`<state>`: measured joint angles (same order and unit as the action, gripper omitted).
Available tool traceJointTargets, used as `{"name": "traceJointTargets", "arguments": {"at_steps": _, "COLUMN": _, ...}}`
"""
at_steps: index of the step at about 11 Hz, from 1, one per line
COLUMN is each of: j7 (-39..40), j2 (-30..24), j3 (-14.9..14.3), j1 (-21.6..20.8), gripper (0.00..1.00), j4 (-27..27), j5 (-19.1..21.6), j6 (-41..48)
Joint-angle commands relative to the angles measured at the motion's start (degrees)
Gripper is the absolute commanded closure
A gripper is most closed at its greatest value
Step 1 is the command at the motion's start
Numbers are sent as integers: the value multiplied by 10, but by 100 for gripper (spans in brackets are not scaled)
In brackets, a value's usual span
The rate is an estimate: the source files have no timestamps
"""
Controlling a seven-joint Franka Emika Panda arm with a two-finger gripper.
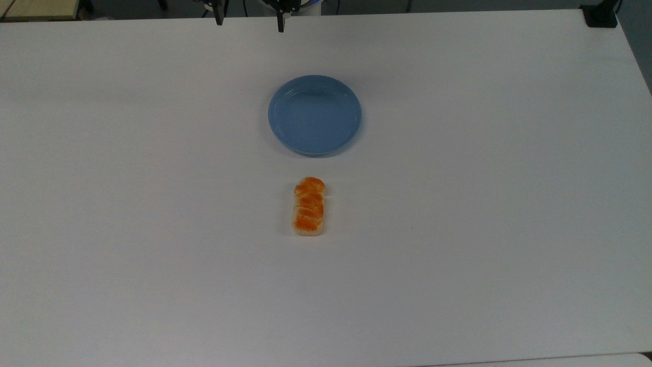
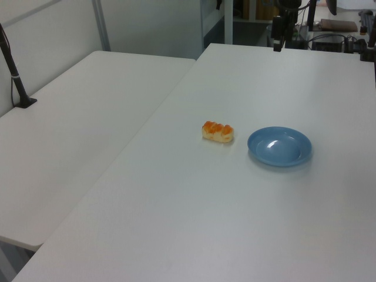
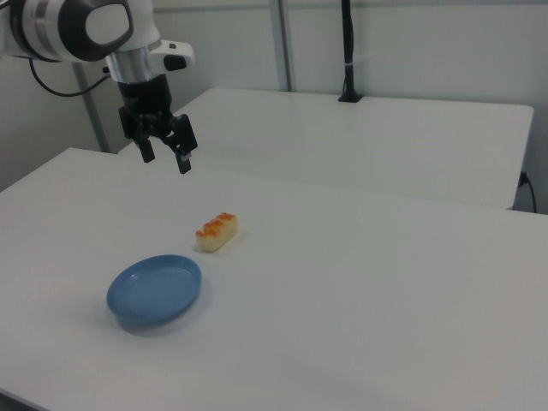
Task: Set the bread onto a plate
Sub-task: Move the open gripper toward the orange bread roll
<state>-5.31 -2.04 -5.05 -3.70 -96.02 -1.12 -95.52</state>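
The gripper (image 3: 164, 157) hangs above the white table (image 1: 484, 204) with its jaws spread apart and nothing between them. The plate (image 1: 315, 115), round, blue and shallow, holds nothing. The bread (image 1: 308, 206) lies flat on the table near the plate, not touching it; its orange-brown top is lumpy and segmented, its sides pale. The right view shows the arm's white wrist (image 3: 81, 27); the top view catches just the dark fingertips (image 1: 280, 23).

White rounded arm (image 3: 77, 26), grey joint, black two-fingered gripper (image 3: 165, 159).
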Motion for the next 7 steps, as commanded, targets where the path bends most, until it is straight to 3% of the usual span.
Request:
{"name": "traceJointTargets", "arguments": {"at_steps": 1, "j7": 18, "j2": -11, "j3": -1, "j1": 0, "gripper": 0, "j4": -20, "j5": -2, "j6": 1}}
{"name": "traceJointTargets", "arguments": {"at_steps": 7, "j7": 19, "j2": 1, "j3": -1, "j1": -2, "gripper": 0, "j4": -19, "j5": 0, "j6": -16}}
